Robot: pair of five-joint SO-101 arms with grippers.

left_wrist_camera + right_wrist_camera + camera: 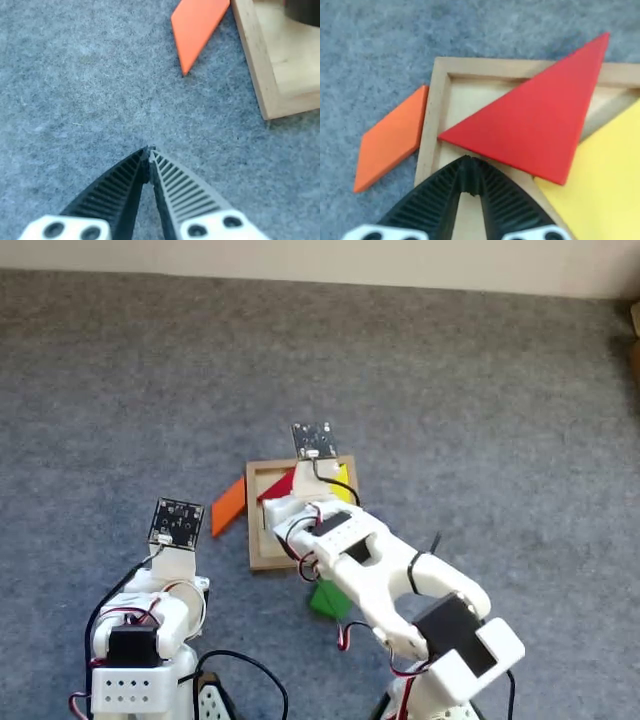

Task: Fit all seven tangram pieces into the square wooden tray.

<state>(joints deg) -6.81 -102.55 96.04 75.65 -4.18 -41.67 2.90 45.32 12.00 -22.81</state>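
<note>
The square wooden tray (pixel 258 540) lies at mid-table. In it a red triangle (pixel 530 120) lies tilted, one corner riding up over the tray's rim (pixel 427 135), beside a yellow piece (pixel 605 175). An orange parallelogram (pixel 228 505) rests on the carpet just outside the tray's left side. A green piece (pixel 328 600) lies on the carpet below the tray, partly under the right arm. My right gripper (pixel 469 162) is shut and empty over the tray floor, its tips right at the red triangle's edge. My left gripper (pixel 150 150) is shut on nothing, low over bare carpet, short of the orange parallelogram (pixel 200 25).
Grey carpet covers the whole table. The right arm (pixel 400 580) stretches across the tray's lower right and hides part of it. The left arm (pixel 150 620) sits at the lower left. A tray corner (pixel 260 65) is close to the left gripper.
</note>
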